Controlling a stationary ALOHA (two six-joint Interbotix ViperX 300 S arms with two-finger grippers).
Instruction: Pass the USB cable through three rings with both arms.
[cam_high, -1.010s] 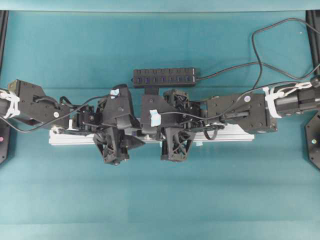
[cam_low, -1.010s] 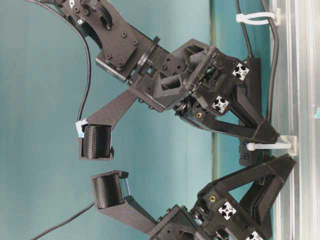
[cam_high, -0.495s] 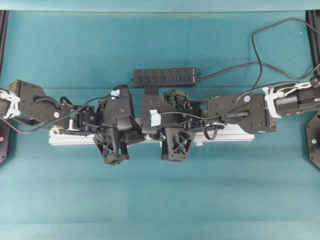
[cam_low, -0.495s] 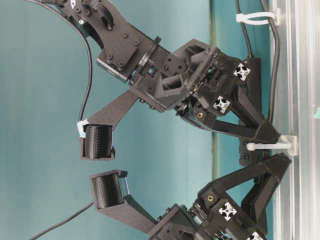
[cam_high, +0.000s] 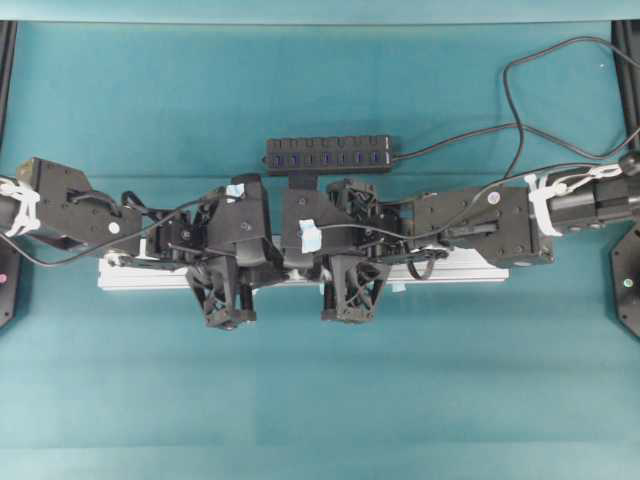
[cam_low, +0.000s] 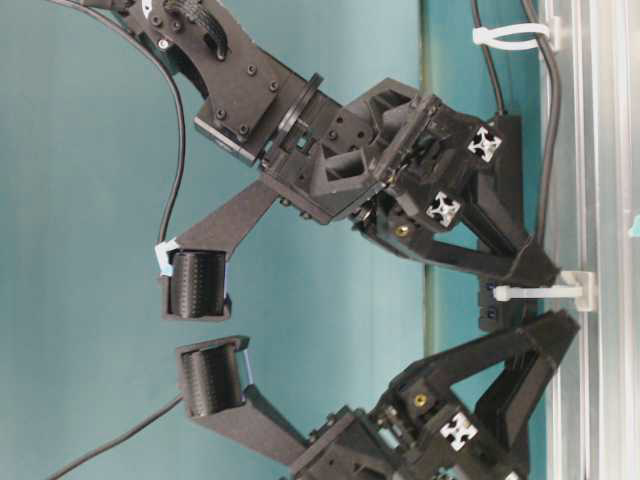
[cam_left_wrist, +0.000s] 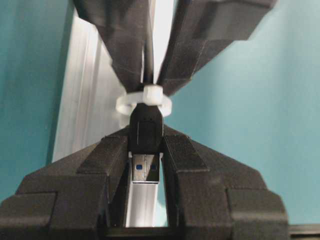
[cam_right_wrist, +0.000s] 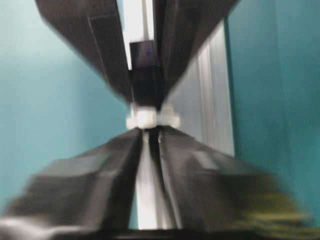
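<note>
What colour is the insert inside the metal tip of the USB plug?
Blue, inside the USB plug; the left wrist view shows it best.

Rail (cam_left_wrist: 85, 100): brushed silver aluminium, satin sheen, grooved lengthwise. Ring (cam_left_wrist: 144, 102): translucent white plastic, smooth. Plug (cam_left_wrist: 145, 131): matt black plastic body, bright metal tip. Left pincer (cam_left_wrist: 145, 165): matt black, finely ridged printed plastic. Worktop (cam_high: 320, 400): teal matt cloth-like covering

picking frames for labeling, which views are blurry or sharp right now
Right wrist view: motion-blurred, worst on the right gripper at the bottom; the ring is soft. Left wrist view: sharp on the USB plug between the left gripper fingers. Overhead and table-level views: crisp, evenly lit.
</note>
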